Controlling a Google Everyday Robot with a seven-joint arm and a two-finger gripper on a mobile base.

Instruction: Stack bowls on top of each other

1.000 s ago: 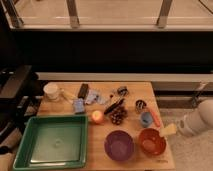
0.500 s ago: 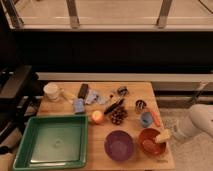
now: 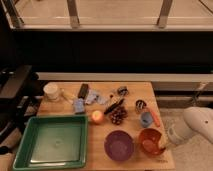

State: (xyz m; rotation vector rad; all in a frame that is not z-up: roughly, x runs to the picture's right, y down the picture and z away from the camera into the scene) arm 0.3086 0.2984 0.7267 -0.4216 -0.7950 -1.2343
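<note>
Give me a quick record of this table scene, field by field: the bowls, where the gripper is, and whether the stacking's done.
orange bowl: upright, front right of the table
purple bowl: upright, just left of the orange bowl, side by side, not nested
stacked: not yet
gripper: at the orange bowl's right rim, arm reaching in from the right
green tray: front left of the table
pinecone: behind the purple bowl
blue cup: behind the orange bowl
</note>
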